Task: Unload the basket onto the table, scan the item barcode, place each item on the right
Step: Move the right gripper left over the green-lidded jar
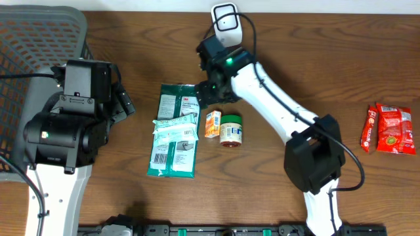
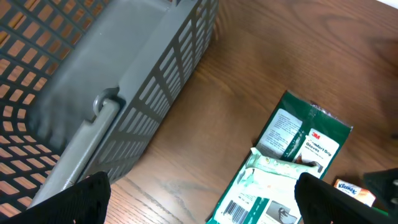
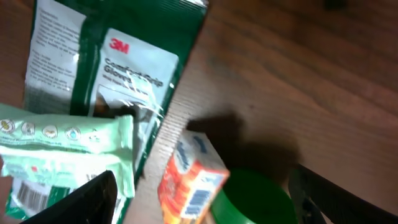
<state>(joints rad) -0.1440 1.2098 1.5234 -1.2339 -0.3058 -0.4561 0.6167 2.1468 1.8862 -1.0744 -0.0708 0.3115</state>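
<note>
**Beside the basket (image 1: 39,39), four items grouped on the surface (image 1: 315,52)**

Only the overhead view takes in the whole layout. It shows one white scanner (image 1: 226,19) at the far edge and two red packets (image 1: 388,129) side by side to the right. Both arms are in view, with the left end effector (image 1: 126,101) near the basket and the right end effector (image 1: 209,92) over the top right corner of the green glove pack (image 1: 172,98).

The left wrist view adds the basket's grey lattice wall and handle up close. It also shows a barcode (image 2: 233,210) at the lower end of the glove pack. Its two fingers (image 2: 74,202) stand wide apart with nothing between them.

The right wrist view, like the left one, shows the red 3M logo and the glove lettering clearly. It also shows a blue-striped barcode face on the small orange box (image 3: 189,180). Here too the fingers (image 3: 81,199) are spread wide and hold nothing, with the box and the jar (image 3: 255,199) below the gap.

There are four items at the middle: one glove pack, one pale green wipes pack (image 1: 176,128), one orange box and one jar. The wipes pack lies across the glove pack. The box sits just right of them, touching or nearly touching the green-lidded jar. The box is orange and white, and it is tilted in the right wrist view.
</note>
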